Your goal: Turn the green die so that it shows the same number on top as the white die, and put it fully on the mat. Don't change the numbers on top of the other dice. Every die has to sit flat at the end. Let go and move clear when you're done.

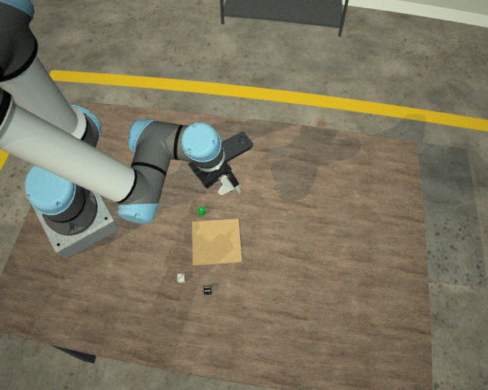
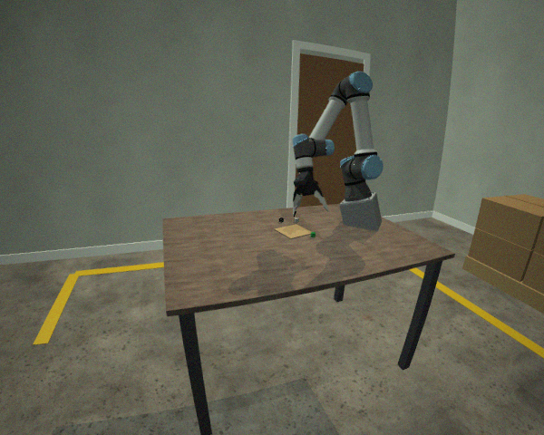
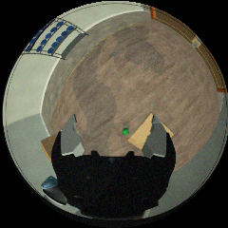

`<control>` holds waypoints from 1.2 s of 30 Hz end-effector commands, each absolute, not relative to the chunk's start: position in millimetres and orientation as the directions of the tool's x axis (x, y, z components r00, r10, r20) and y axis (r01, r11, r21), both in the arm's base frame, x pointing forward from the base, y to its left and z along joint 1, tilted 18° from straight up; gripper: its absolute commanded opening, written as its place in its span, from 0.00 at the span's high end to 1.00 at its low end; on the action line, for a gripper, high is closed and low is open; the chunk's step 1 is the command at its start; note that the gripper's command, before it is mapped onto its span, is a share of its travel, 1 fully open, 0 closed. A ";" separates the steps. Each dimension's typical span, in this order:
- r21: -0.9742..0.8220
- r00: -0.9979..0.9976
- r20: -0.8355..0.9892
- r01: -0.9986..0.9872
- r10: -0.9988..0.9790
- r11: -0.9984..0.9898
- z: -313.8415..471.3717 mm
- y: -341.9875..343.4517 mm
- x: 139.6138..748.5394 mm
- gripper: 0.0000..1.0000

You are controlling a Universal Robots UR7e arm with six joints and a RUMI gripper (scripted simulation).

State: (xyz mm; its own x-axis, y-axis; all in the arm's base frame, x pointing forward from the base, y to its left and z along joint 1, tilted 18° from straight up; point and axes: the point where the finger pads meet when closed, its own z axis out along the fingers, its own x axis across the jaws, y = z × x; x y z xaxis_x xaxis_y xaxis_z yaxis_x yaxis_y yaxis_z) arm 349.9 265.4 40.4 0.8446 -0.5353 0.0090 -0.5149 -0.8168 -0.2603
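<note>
The small green die sits on the wooden table just off the far edge of the tan mat. It also shows in the side view and in the wrist view, between the fingers' lines but well below them. My gripper hangs open and empty high above the table, up and to the right of the green die. The white die and the black die lie on the table beyond the mat's near edge. The pips are too small to read.
The robot base stands at the table's left side. Cardboard boxes stand on the floor to the right of the table. A yellow line runs on the floor behind the table.
</note>
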 end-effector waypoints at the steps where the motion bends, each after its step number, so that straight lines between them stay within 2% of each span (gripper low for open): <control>1: -0.241 0.767 0.041 -0.615 -0.641 -0.751 55.4 220.6 376.5 0.00; 14: -0.209 0.441 0.148 -0.861 -0.885 -0.463 98.8 79.9 418.2 0.00; 27: -0.207 0.234 0.206 -0.938 -0.950 -0.277 124.3 4.3 418.7 0.00; 36: -0.209 0.175 0.222 -0.952 -0.959 -0.222 131.7 -16.2 416.3 0.00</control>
State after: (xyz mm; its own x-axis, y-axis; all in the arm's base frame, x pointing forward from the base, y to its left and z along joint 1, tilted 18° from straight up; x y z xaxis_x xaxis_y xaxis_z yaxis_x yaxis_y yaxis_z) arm 417.1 -7.4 128.0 0.1992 -0.9559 0.2157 -0.9473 -0.2442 -0.2073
